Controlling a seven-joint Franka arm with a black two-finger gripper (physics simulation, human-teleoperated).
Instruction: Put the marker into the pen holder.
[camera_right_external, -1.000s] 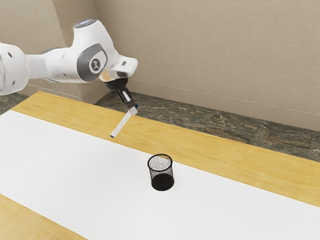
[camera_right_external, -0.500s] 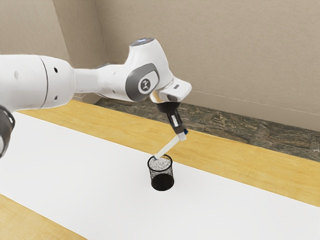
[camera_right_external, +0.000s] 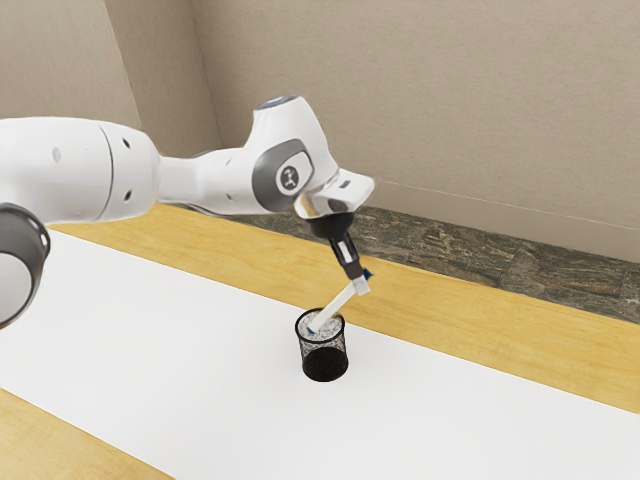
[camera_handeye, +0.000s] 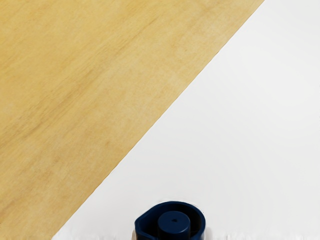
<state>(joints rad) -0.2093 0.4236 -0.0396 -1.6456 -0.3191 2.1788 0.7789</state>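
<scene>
Gripping the tilted marker (camera_right_external: 336, 305) near its upper end, the end effector (camera_right_external: 360, 284), closed to the marker's width, is at one o'clock from the pen holder (camera_right_external: 325, 364) in the exterior view; the marker slants toward half past seven, lower tip at the holder's mouth.

There was one marker (camera_right_external: 335, 309), and it had two blue ends. Pen holders numbered one, a black wire-mesh cup (camera_right_external: 325, 362). There was one robot arm (camera_right_external: 130, 170), with one tool (camera_right_external: 360, 284). There was one wooden bench (camera_right_external: 480, 325), and one white sheet (camera_right_external: 180, 340) covered part of it, with two strips of bare wood, one along each long side. Behind were one stone floor (camera_right_external: 440, 245) and three wall faces (camera_right_external: 420, 100).
</scene>
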